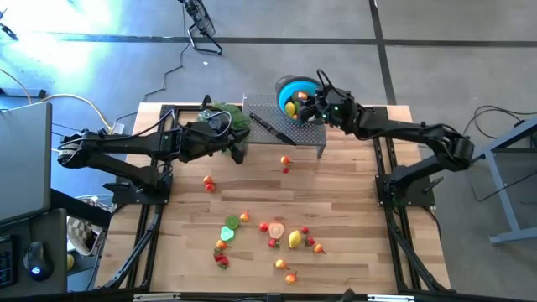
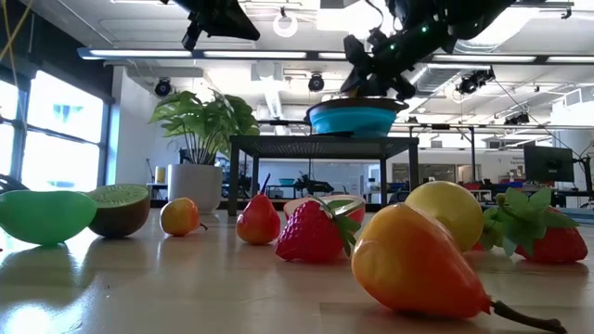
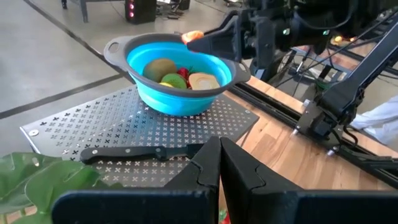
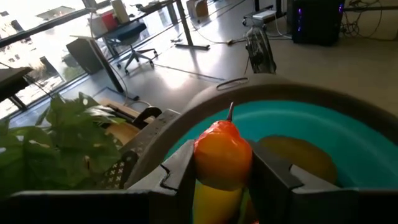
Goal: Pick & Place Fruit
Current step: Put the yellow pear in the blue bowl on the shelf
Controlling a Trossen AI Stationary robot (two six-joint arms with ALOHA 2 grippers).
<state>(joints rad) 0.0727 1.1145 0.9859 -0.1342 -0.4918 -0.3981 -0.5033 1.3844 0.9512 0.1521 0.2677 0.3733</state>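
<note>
Holding an orange-red pear-shaped fruit [image 4: 222,155] between its two fingers, the right gripper [image 1: 306,104] is hovering over the blue bowl [image 1: 291,85], which is sitting on the perforated metal shelf [image 1: 310,132] at the far edge of the table [image 1: 352,218]. Its fingers are clamped on the fruit's sides, stem pointing up, with the fruit over the inside of the bowl in the right wrist view. Inside the bowl a brown kiwi [image 3: 159,67], a green lime [image 3: 175,81], and a tan cut fruit piece [image 3: 204,80] are lying together.

The left gripper [image 1: 238,152] is waiting beside the shelf's near-left corner, close to the leafy plant [image 1: 228,116]; its fingers [image 3: 239,167] are pressed together and holding nothing. A black-handled knife [image 1: 270,128] is lying on the shelf between the plant and the bowl.

Many toy fruits are lying scattered on the near half of the table: a yellow lemon [image 1: 294,240], a green lime half [image 1: 227,233], and strawberries [image 1: 221,261]. Two small pieces [image 1: 286,161] are lying just in front of the shelf, and two more pieces are sitting together well left of them.
</note>
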